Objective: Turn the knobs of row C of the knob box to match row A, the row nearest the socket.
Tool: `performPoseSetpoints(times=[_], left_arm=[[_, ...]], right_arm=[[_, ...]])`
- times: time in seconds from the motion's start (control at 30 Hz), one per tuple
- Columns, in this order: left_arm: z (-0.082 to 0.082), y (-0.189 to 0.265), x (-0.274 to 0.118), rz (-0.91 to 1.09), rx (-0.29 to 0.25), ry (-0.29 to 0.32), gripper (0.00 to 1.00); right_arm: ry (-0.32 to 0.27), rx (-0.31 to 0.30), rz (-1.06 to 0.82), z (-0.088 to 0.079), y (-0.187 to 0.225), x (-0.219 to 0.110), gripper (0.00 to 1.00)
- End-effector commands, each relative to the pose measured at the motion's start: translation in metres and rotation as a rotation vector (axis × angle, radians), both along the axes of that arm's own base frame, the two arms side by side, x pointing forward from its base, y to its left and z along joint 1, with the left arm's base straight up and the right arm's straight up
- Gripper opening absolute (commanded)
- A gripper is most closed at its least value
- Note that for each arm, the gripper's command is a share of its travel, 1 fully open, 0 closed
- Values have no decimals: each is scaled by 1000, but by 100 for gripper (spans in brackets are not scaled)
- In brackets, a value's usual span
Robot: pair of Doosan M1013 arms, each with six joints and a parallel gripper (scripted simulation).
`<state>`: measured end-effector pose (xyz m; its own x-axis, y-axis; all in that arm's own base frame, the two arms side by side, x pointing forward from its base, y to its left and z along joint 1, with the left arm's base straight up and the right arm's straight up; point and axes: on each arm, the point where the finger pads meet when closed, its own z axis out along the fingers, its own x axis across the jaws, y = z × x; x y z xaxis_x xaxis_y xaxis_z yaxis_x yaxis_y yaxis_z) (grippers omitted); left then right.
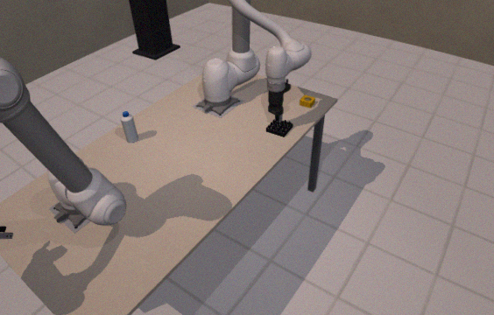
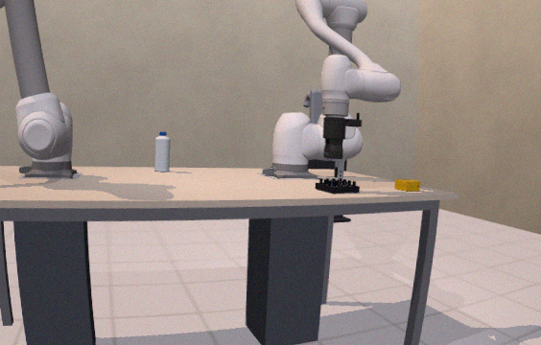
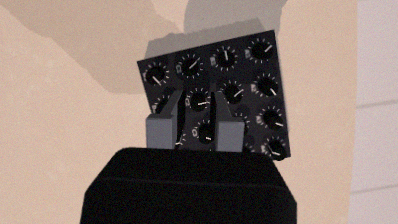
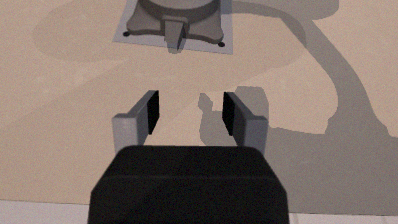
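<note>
The black knob box (image 1: 278, 132) (image 2: 345, 190) (image 3: 209, 81) lies on the table, turned slightly in the left wrist view. It carries rows of round knobs with white pointer lines. The socket cannot be made out. My left gripper (image 1: 278, 118) (image 2: 340, 175) (image 3: 197, 106) points down just over the box, its fingers partly open. A knob (image 3: 200, 102) with its line pointing right shows between the fingertips; contact is not visible. The fingers and gripper body hide several knobs at the lower left. My right gripper (image 1: 5, 232) (image 4: 191, 104) is wide open and empty, far from the box.
A yellow block (image 1: 307, 101) (image 2: 407, 185) lies near the box, by the table's end. A white bottle with a blue cap (image 1: 130, 129) (image 2: 162, 154) stands between the arm bases. The table's long edge runs close beside the box.
</note>
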<state>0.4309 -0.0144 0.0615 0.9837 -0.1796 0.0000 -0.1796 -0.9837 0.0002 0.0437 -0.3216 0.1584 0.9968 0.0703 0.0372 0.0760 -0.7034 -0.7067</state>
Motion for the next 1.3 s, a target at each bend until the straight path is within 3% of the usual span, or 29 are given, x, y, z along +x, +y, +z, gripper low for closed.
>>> performPoseSetpoints(times=[0.0,0.57,0.97,1.27], left_arm=[[0,0,1,0,0,-1,46],[0,0,1,0,0,-1,46],[-13,0,1,0,0,-1,46],[-14,0,1,0,0,-1,46]], right_arm=[[0,-1,0,0,0,0,100],[0,-1,0,0,0,0,100],[0,-1,0,0,0,0,100],[0,-1,0,0,0,0,100]])
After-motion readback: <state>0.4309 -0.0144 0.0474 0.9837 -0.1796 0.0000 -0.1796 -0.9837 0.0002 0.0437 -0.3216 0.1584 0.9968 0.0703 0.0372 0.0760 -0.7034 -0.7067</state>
